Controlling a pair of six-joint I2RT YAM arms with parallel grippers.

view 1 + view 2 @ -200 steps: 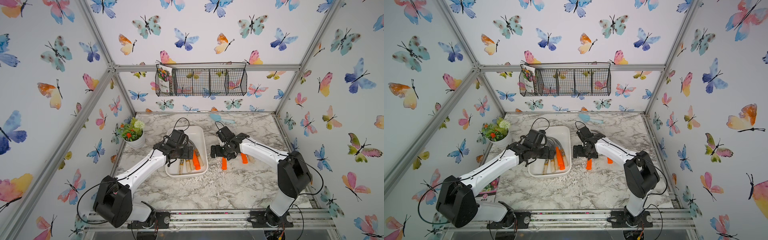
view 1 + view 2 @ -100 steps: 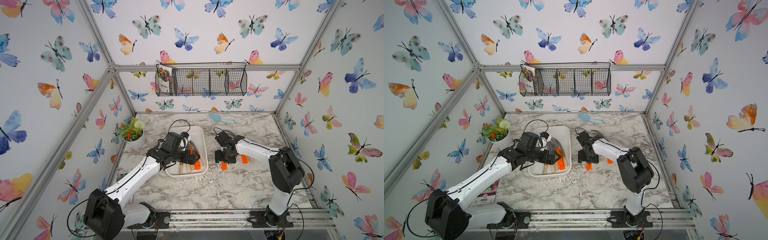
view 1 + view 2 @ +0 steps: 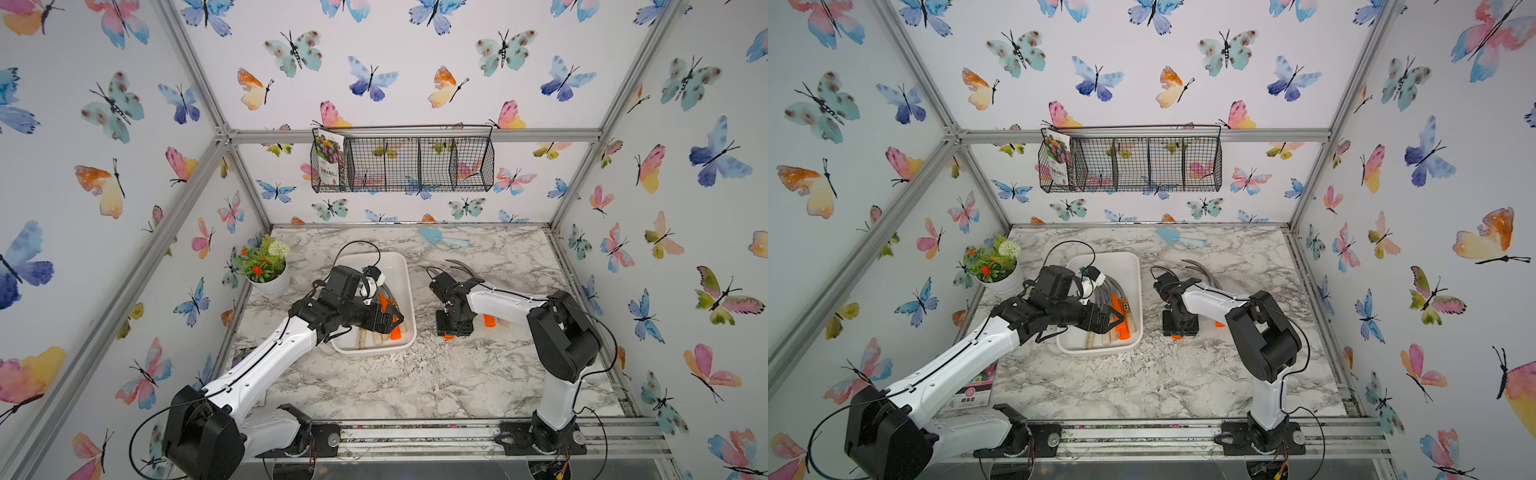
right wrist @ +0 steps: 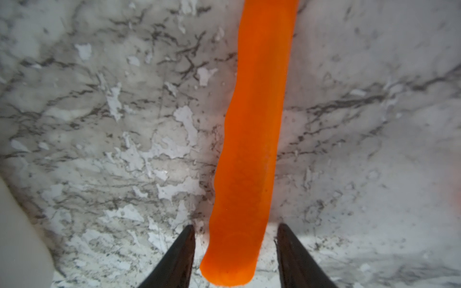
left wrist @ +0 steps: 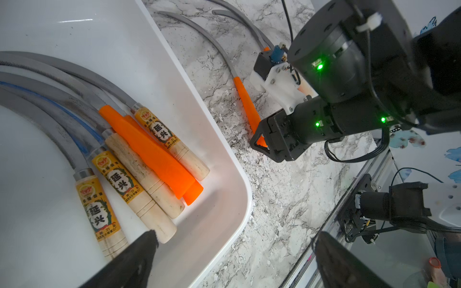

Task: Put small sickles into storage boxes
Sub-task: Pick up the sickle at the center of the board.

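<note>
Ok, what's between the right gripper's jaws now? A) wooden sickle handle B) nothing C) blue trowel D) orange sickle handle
D: the right wrist view shows an orange sickle handle lying on the table between the jaws of the right gripper, a gap on each side.

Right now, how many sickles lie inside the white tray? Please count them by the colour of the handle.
Inside the white tray:
Orange-handled sickles: 2 (one lies partly under the other)
Pale-wood-handled sickles: 4
Total: 6
</note>
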